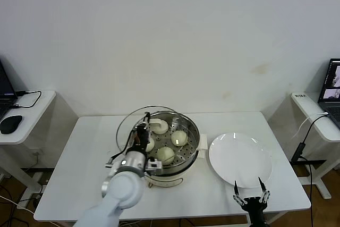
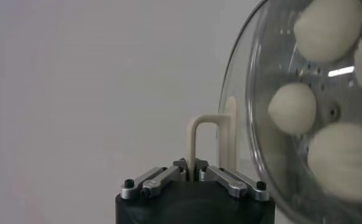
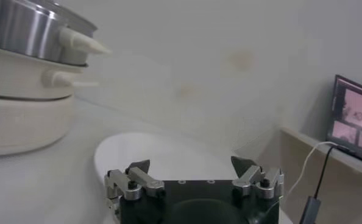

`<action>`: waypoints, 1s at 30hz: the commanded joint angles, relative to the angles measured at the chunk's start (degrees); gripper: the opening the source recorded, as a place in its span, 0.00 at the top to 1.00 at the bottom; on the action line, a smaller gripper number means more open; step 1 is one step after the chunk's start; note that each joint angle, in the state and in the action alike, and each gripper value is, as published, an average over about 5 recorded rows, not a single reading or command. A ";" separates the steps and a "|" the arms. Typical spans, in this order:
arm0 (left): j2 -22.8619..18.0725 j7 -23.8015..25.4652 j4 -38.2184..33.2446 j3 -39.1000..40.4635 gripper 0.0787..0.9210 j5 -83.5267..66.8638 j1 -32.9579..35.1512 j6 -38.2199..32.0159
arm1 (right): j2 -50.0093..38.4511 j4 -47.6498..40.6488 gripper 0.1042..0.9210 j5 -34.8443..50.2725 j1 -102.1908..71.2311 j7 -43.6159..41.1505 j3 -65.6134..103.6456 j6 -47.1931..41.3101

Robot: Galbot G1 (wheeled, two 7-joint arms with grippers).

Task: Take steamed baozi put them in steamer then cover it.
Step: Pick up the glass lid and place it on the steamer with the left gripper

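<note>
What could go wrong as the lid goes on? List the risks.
1. The left gripper pinches only the thin handle of the cover, which hangs tilted; it may swing or slip.
2. The cover sits off-centre over the steamer, so its rim could catch the edge.

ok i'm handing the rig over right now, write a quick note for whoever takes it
Left gripper: shut on the handle of the cover, holding the glass lid tilted above the steamer's left side.
Right gripper: open, empty, parked at the table's near edge by the white plate.
Baozi: all four sit in the steamer, which stands mid-table; the plate is bare.
Done: buns loaded, cover picked up.
Left: lower the cover squarely onto the steamer and release.
</note>
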 commanded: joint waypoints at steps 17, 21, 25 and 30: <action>-7.39 1.82 7.27 4.33 0.93 6.72 -2.25 0.61 | 0.06 -1.32 0.12 -1.62 0.04 0.28 -0.85 0.92; -7.28 1.75 7.52 3.94 0.93 6.59 -2.04 0.32 | 0.05 -1.66 0.12 -1.85 0.01 0.31 -0.78 1.21; -7.53 1.65 7.68 3.92 0.93 6.43 -1.85 0.20 | 0.05 -1.90 0.12 -1.93 0.02 0.31 -0.81 1.35; -7.91 1.44 7.74 3.75 0.93 5.96 -1.61 0.26 | 0.04 -1.86 0.12 -1.96 0.00 0.25 -0.79 1.34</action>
